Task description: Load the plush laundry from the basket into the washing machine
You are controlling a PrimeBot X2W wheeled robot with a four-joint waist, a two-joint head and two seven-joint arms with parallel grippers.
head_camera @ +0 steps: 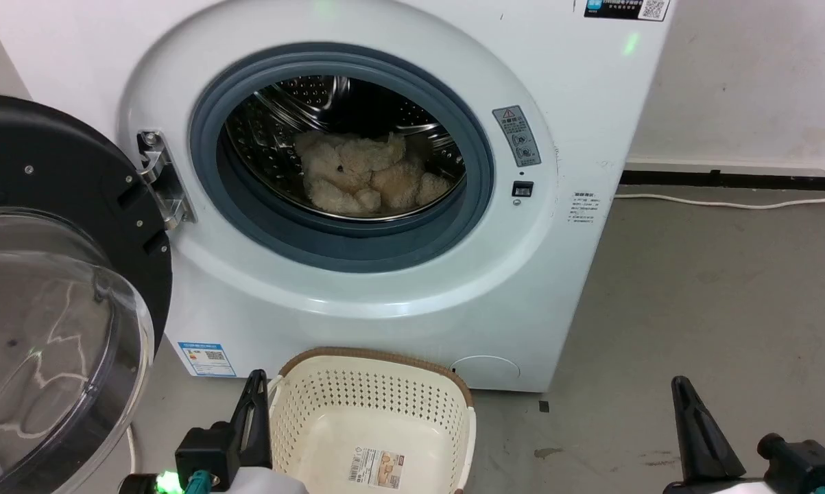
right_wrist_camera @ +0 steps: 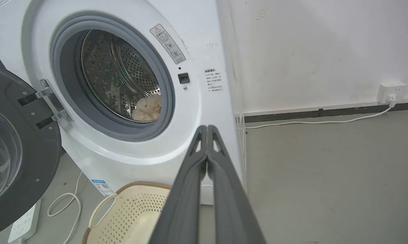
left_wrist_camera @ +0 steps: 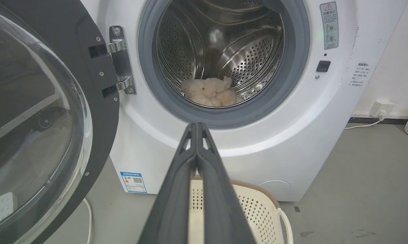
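The washing machine stood with its door swung wide to the left, leaving the drum mouth free for loading. The basket sat on the floor just before it, holding nothing. The plush laundry, cream and fluffy, lay slumped low in the drum, so loading appeared complete. The left gripper and right gripper hung low, each with fingers pressed together, carrying nothing.

The grey floor carries the washing machine, and the basket sits on it just in front of the machine's base. A white cable trails along the floor to the machine's right. A white power strip with a looped cord lies near its left corner.
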